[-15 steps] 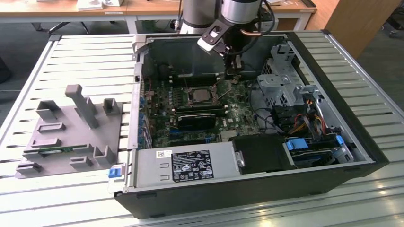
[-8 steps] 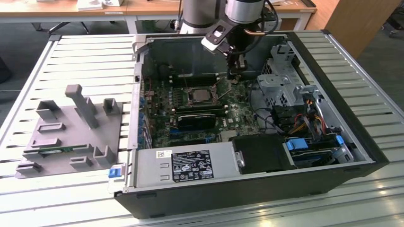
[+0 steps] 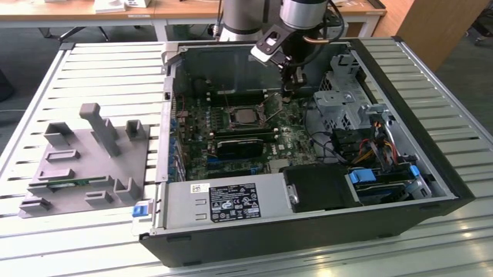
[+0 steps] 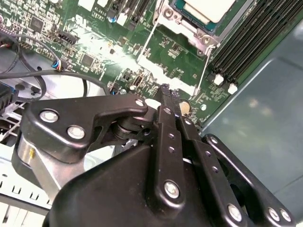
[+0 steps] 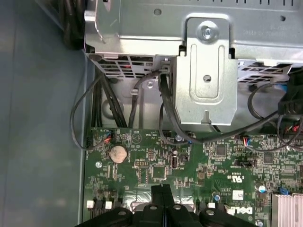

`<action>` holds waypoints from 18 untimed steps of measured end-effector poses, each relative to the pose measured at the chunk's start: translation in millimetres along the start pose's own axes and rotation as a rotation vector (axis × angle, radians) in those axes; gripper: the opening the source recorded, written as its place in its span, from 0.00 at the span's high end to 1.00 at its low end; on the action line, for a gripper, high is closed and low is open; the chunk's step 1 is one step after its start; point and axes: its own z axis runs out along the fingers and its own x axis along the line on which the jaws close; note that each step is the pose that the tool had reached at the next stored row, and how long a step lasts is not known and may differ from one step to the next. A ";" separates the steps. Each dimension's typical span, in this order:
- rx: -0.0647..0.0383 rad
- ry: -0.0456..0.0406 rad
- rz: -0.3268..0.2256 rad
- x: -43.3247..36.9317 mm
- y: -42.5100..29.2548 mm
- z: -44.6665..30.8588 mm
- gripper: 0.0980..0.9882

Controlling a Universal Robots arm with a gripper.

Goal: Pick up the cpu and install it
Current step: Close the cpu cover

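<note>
The claw (image 3: 290, 91) is hanging inside the open computer case (image 3: 308, 242), its 2 fingers (image 4: 166, 123) pressed together and pinching nothing, just above the motherboard (image 5: 156, 165). The cpu (image 3: 246, 115) is lying in the motherboard's socket, near the claw, toward the exterior view's left.

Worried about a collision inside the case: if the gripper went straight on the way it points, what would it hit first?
Most likely the green motherboard, just beside the seated cpu. The gripper, jaws shut, points down at it; the gap is hard to judge.
</note>
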 end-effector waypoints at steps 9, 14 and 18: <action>0.005 -0.0003 0.000 0.5 8.2 4.7 0.99; 0.015 0.0000 0.000 0.5 8.5 12.8 0.99; 0.017 0.0005 0.000 0.5 7.7 14.4 0.99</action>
